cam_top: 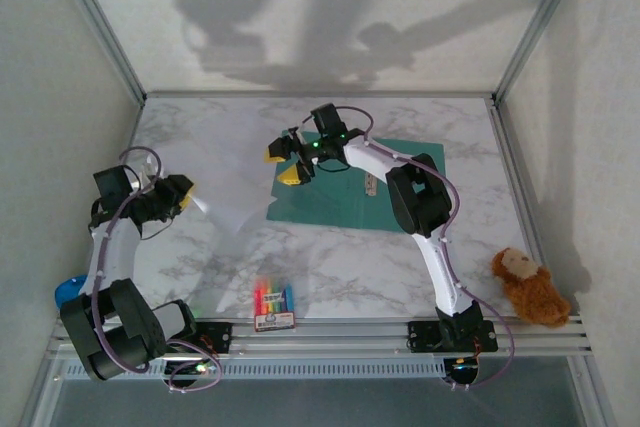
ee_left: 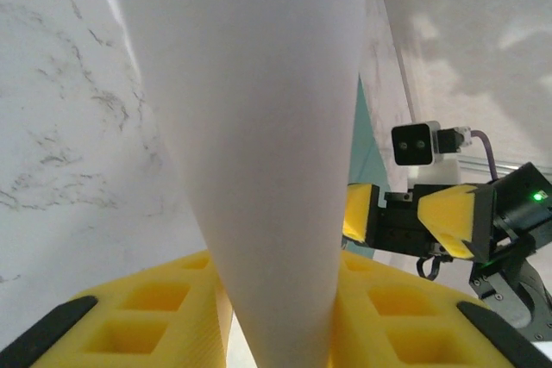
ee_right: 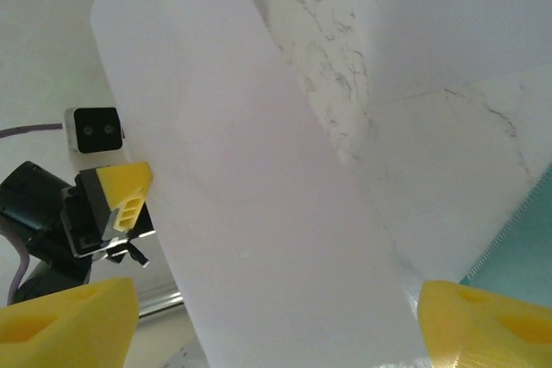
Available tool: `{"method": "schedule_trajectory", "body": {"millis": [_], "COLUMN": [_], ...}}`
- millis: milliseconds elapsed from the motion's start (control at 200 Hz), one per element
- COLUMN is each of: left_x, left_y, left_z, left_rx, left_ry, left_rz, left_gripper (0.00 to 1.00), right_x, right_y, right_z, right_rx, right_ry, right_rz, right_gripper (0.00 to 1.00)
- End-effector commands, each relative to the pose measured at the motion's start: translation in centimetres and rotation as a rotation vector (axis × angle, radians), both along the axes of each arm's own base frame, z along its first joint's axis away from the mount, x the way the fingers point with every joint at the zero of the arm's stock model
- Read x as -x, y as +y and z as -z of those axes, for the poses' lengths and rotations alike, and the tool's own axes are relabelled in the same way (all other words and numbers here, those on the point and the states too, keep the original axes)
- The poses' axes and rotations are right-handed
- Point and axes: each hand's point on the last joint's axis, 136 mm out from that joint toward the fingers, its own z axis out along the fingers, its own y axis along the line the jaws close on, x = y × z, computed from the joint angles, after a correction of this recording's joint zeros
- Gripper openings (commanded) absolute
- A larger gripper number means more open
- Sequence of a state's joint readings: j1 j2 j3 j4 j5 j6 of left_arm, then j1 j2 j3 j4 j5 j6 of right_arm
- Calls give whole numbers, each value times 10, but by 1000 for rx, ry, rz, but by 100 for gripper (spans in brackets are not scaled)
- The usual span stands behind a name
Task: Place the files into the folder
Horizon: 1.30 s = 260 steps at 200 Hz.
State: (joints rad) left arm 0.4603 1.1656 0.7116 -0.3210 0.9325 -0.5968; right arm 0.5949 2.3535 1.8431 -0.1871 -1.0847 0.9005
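One thin, plain white sheet (ee_left: 259, 127), gently bowed

Black-white arms (cam_top: 440, 267), purple cables (cam_top: 454, 209), yellow end effector fingers (ee_right: 483, 325)

Files (cam_top: 235, 197) left of folder (cam_top: 335, 205); crayon box (cam_top: 274, 305) before them; plush toy (cam_top: 528, 287) far right.

Left end effector (cam_top: 188, 195) pinched, right end effector (cam_top: 282, 165) spread.
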Motion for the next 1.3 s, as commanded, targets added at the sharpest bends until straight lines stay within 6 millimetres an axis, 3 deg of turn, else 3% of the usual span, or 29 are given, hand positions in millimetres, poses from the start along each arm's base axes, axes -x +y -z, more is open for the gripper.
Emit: {"method": "schedule_trajectory", "body": {"millis": [0,320,586,871,1071,1297], "left_x": [3,3,-4,-7,-6,-1], "left_y": [-9,-41,-66,-98,-108,-113], "left_z": [-19,-46,-73,-92,-75,-59], "left_rx": [16,58,84,124,117,100], "left_ry": [-46,-113,-171,-217,-185,-150], "left_rz": [51,151,205,276,321,397], "left_gripper": [33,32,33,35,36,36], "right_x": [3,1,15,31,39,52], "right_y": [-5,-26,-36,-42,-46,-53], "right_z": [-37,-45,-51,-76,-103,-131], "right_rx": [-71,-152,-162,-242,-297,-325], "right_ry": [-32,11,18,3,-14,-49], "right_rz": [-15,6,-15,-63,-74,-92], "right_gripper": [85,86,89,90,90,77]}}
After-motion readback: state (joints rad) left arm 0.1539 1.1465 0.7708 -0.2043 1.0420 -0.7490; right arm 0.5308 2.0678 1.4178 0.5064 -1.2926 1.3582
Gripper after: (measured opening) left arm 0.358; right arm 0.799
